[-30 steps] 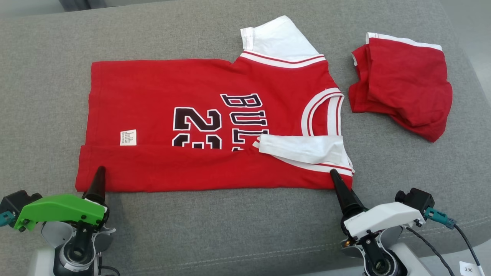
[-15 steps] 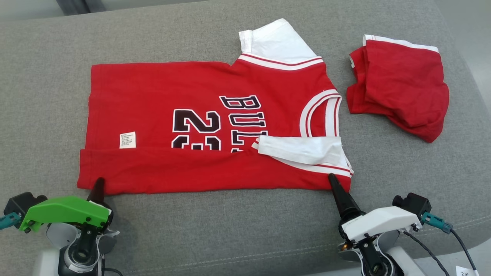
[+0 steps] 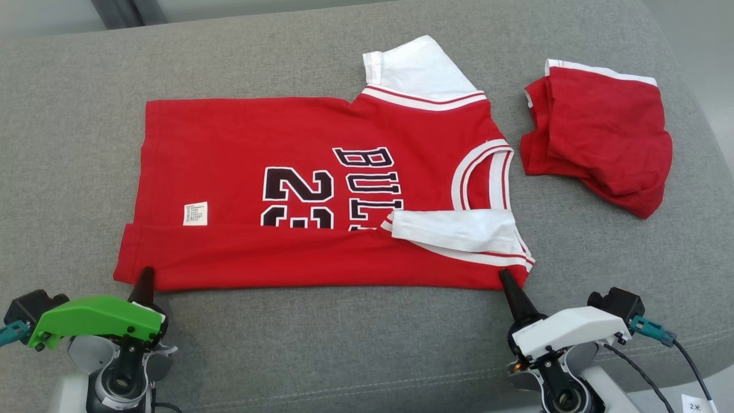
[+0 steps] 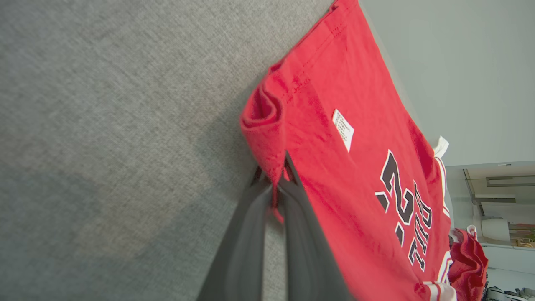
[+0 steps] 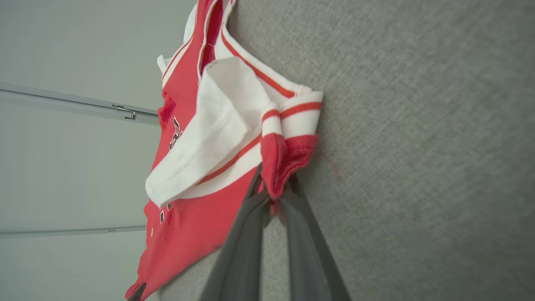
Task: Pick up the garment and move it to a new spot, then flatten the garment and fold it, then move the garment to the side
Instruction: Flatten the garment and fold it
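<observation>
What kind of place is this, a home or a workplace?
Probably an indoor test room, not certainly: a red jersey lies on a grey padded seat, and a plain pale wall stands behind.

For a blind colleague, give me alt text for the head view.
A red jersey lies partly folded on a grey cushion, both near corners pinched by the left gripper and right gripper. A second red garment lies crumpled to its right.

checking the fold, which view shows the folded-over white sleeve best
Head view: the whole white sleeve lies flat across the jersey. Right wrist view shows it close but skewed; left wrist view, just a far sliver.
</observation>
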You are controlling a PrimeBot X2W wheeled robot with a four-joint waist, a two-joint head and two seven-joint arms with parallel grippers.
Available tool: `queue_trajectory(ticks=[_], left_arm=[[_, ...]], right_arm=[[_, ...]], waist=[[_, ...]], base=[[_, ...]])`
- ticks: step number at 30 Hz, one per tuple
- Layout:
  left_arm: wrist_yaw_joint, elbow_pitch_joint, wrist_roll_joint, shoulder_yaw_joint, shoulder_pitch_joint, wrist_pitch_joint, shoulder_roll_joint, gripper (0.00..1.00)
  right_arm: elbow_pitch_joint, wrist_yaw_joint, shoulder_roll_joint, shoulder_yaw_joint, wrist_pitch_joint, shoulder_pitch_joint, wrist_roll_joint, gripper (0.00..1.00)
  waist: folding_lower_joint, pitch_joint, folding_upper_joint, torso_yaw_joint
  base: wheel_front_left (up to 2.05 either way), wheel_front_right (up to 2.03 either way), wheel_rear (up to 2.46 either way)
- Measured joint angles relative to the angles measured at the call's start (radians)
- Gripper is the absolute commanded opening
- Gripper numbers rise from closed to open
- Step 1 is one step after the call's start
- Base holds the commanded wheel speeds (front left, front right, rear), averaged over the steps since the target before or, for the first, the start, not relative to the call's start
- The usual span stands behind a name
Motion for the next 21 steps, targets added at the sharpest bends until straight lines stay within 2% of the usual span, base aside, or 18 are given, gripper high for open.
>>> queue_trajectory(ticks=[13, 21], left_arm=[[-0.008, 0.020, 0.008, -0.011, 0.006, -0.009, -0.002, 0.00], [-0.008, -0.008, 0.008, -0.012, 0.070, -0.026, -0.009, 0.00]], right_arm=[[0.005, 0.010, -0.033, -0.027, 0.000, 0.034, 0.017, 0.00], [-0.020, 0.010, -0.043, -0.035, 0.000, 0.091, 0.024, 0.00]], waist=[[0.0000, -0.054, 0.0000, 0.003], [0.0000, -0.083, 0.0000, 0.020]], base=[[0.00, 0.00, 0.00], [0.00, 0.00, 0.00]])
